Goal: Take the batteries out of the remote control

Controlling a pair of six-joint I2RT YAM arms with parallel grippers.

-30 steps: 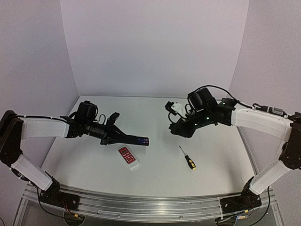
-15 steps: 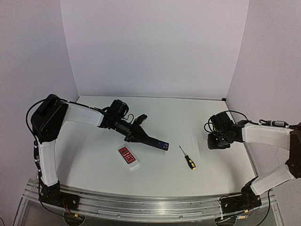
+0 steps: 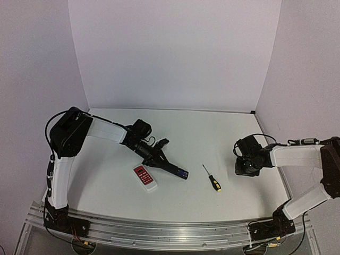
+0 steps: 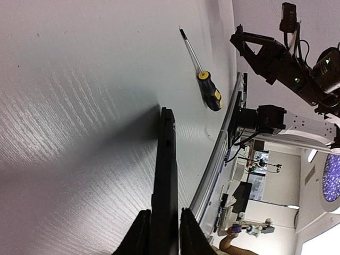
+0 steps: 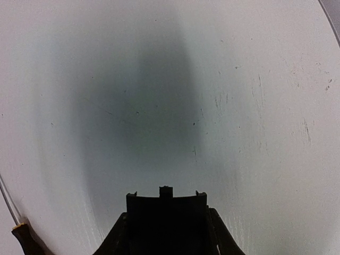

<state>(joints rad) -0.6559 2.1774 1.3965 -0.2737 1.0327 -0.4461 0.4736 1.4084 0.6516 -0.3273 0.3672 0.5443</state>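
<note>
Near the worktop's (image 3: pixel 223 133) centre, with 12 o'clock at the back wall (image 3: pixel 170 53): my left claw (image 3: pixel 161 164) is clamped on one end of the dark remote (image 3: pixel 173 170), a finger pressed against each flat face. The remote stands on edge and slopes down toward 4 o'clock. Its bluish free end is low over the worktop; whether it touches, I cannot tell. Its battery bay is open at the free end, and the blue-purple batteries still sit inside.

At 7 o'clock of the held remote, just beside it, the white remote (image 3: pixel 144 177) lies flat with its red face up. At 3 o'clock of the free end, apart from it, lies the screwdriver (image 3: pixel 211 178), shaft tip toward 11 o'clock, yellow-and-black handle toward 5 o'clock.

At the 3 o'clock side, my right claw (image 3: pixel 246 168) hangs low over the worktop. It is closed on a small flat black cover (image 5: pixel 166 204), whose far edge with three small tabs projects past the fingers. The worktop's right edge runs near this claw at 3 o'clock.

The front rail (image 3: pixel 170 229) lies at 6 o'clock, well apart from both remotes. Bare worktop runs from 10 to 2 o'clock up to the back wall, and between the screwdriver and my right claw.
</note>
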